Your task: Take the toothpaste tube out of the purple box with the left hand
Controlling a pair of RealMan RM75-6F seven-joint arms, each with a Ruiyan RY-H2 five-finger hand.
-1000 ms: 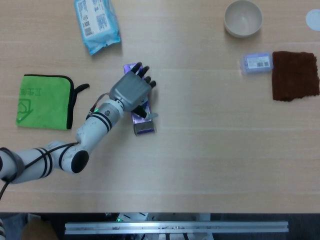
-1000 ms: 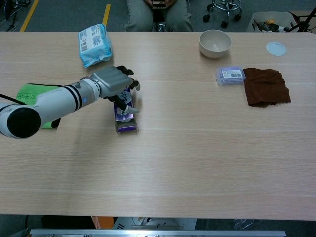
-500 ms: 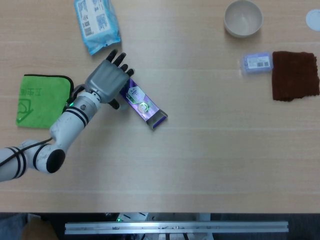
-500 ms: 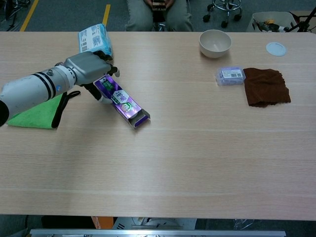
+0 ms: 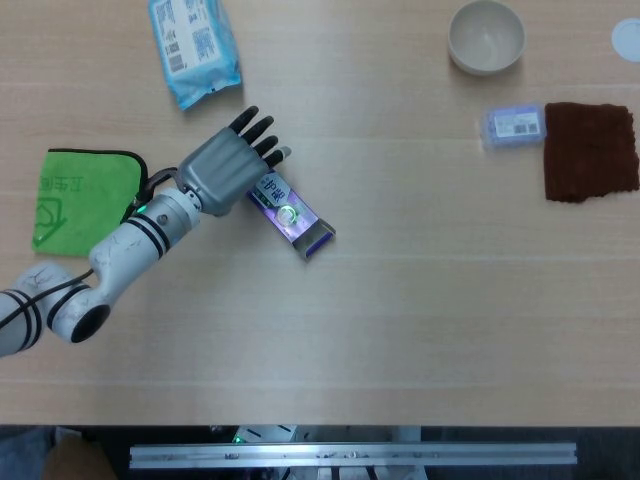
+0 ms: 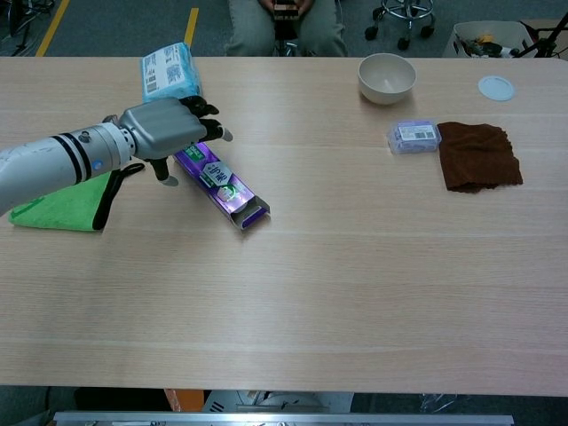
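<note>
Sensibly, the left hand [image 5: 222,170], fingers spread and holding nothing, should pin the long purple cardboard toothpaste box [image 5: 292,217] near its closed end and draw the tube out through the open near end. The box lies flat just beside and below the fingertips; no tube shows.

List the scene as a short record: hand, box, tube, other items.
left hand: fingers spread, holding nothing, above the far-left end of the box
right hand: not in view
purple box: lying flat on the table, diagonal, open end toward the robot
toothpaste tube: not visible outside the box
left side: green cloth, blue packet
right side: bowl, small purple case, brown cloth
</note>
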